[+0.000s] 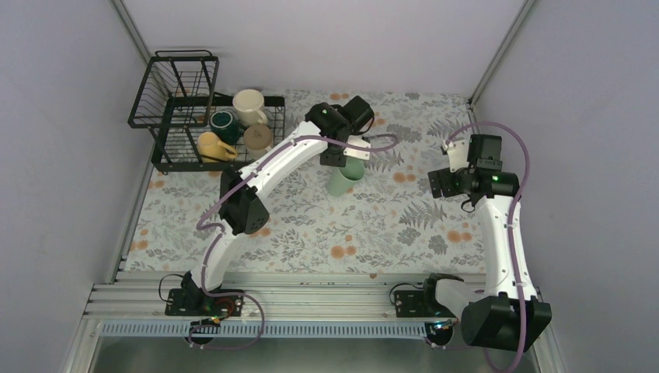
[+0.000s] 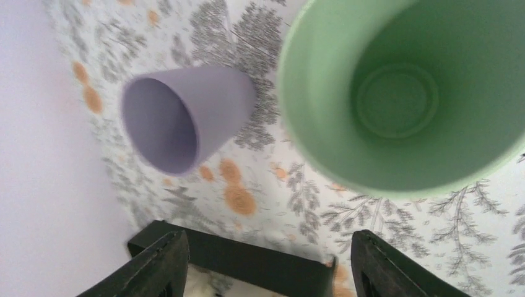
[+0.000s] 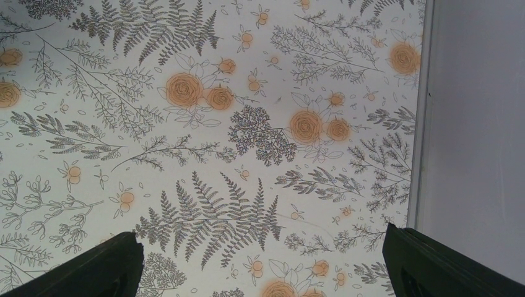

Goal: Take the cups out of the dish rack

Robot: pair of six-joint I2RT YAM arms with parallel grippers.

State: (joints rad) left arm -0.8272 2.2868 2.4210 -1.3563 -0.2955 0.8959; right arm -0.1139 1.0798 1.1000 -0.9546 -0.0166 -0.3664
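The black wire dish rack (image 1: 175,116) stands at the far left. It holds a cream mug (image 1: 249,105), a dark teal mug (image 1: 224,122), a beige mug (image 1: 258,137) and a yellow mug (image 1: 211,146). A mint-green cup (image 1: 342,180) stands upright on the table mid-field, and it fills the upper right of the left wrist view (image 2: 396,99). A lavender cup (image 2: 186,117) sits on the table beside it, hidden in the top view. My left gripper (image 1: 336,159) (image 2: 269,238) is open and empty just above these two cups. My right gripper (image 1: 437,185) (image 3: 261,235) is open and empty over bare cloth.
A floral tablecloth (image 1: 373,225) covers the table. Grey walls close in the left, back and right. The right wall (image 3: 477,124) and its metal edge strip lie close beside my right gripper. A metal rail (image 1: 311,299) runs along the near edge by the arm bases.
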